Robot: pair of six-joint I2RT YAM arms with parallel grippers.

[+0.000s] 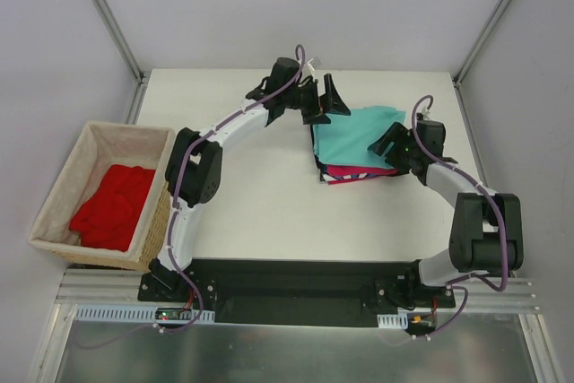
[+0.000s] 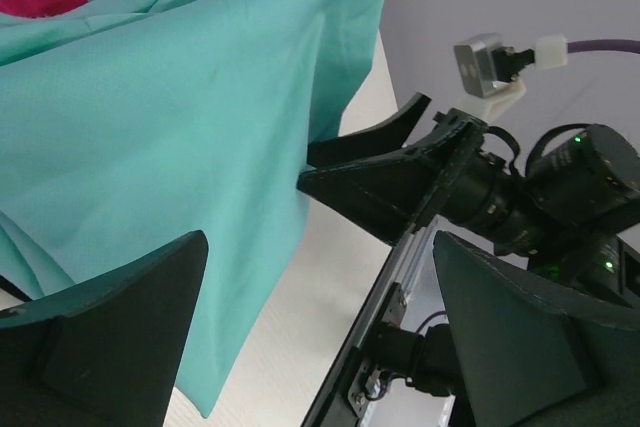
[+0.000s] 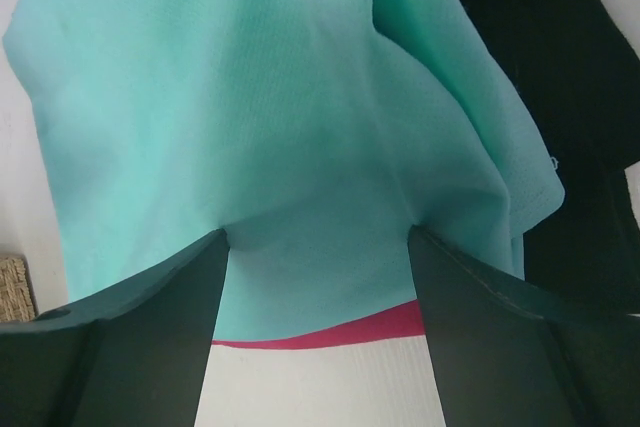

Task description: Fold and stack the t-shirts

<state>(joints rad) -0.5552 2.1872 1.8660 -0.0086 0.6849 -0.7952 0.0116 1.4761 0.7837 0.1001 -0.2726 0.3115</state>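
Observation:
A teal-green t-shirt (image 1: pixel 359 134) lies on top of a stack, with a magenta-pink one (image 1: pixel 354 171) showing under its near edge. Black cloth (image 3: pixel 560 97) sticks out beside the teal in the right wrist view. My right gripper (image 1: pixel 392 143) is at the stack's right edge, jaws wide. Its fingertips (image 3: pixel 220 239) dent the teal cloth (image 3: pixel 300 127) without pinching it, just above the magenta strip (image 3: pixel 350 325). My left gripper (image 1: pixel 325 100) hovers open at the stack's far left corner. The teal edge (image 2: pixel 180 147) drapes past its left finger (image 2: pixel 110 337). A bright red t-shirt (image 1: pixel 112 206) lies bunched in the basket.
The tan wicker basket (image 1: pixel 63 181) with cloth lining stands at the table's left edge. The two grippers are close together; the right one (image 2: pixel 400 172) shows just ahead in the left wrist view. Grey walls and metal frame posts (image 1: pixel 108 15) enclose the table.

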